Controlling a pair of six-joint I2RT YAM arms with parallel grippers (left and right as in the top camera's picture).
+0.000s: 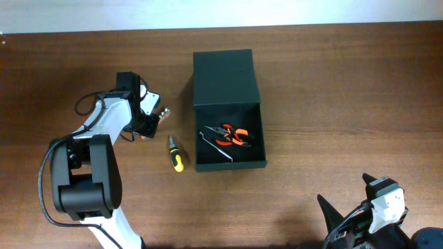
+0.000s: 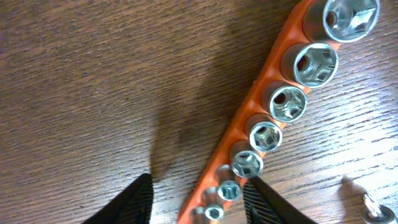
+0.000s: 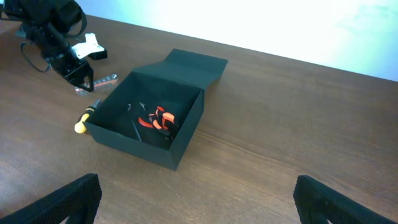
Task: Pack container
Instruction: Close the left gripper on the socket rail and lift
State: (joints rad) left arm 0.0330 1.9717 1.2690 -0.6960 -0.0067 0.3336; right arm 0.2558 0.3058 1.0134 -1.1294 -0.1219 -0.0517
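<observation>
The container (image 1: 232, 165), a dark green-black box, lies open at the table's middle with its flap lid (image 1: 223, 76) folded back. Orange pliers (image 1: 234, 136) and a thin metal tool (image 1: 216, 146) lie inside. An orange socket rail (image 2: 273, 112) with several steel sockets lies on the table left of the box. My left gripper (image 2: 202, 208) is open with one finger on each side of the rail's small-socket end. My right gripper (image 3: 199, 205) is open and empty, raised at the front right, looking at the container (image 3: 143, 146).
A yellow and black screwdriver (image 1: 176, 153) lies on the wood between the socket rail and the box's left wall; it also shows in the right wrist view (image 3: 84, 121). The screwdriver's metal tip (image 2: 370, 208) lies near the rail.
</observation>
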